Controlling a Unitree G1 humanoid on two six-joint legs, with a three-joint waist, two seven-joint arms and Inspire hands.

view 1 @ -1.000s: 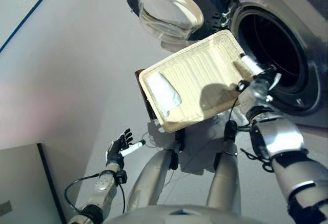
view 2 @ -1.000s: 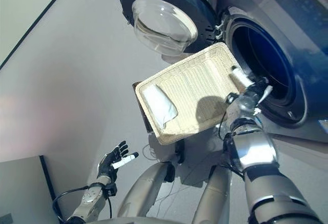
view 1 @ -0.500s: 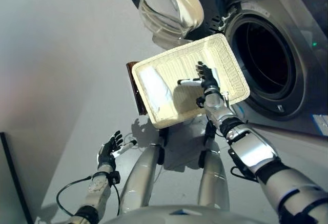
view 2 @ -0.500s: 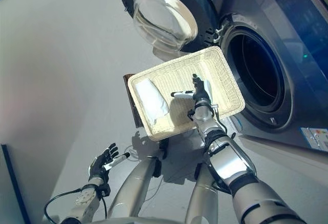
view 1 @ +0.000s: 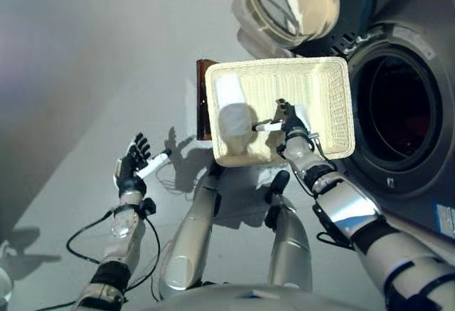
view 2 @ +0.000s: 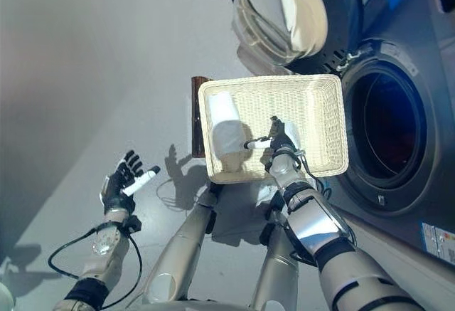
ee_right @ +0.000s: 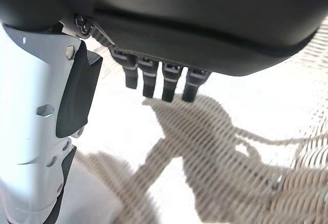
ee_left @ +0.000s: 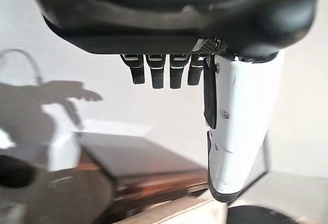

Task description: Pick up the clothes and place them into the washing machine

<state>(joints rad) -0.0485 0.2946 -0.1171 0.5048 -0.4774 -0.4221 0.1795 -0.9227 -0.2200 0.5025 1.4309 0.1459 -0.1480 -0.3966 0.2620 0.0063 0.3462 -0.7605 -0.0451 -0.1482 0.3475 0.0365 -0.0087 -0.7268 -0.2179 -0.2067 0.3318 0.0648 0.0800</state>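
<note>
One piece of white cloth lies at the end of the cream woven rectangular basket farthest from the grey front-loading washing machine. The right robot hand, fingers spread and empty, hovers over the basket's middle, so it should travel across to that end, sink into the cloth and close fully before lifting toward the drum. The left robot hand hangs open well clear of the basket.

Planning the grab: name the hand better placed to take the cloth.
Right. The right hand hovers open over the basket, beside the cloth; the left hand hangs out over the floor.
</note>
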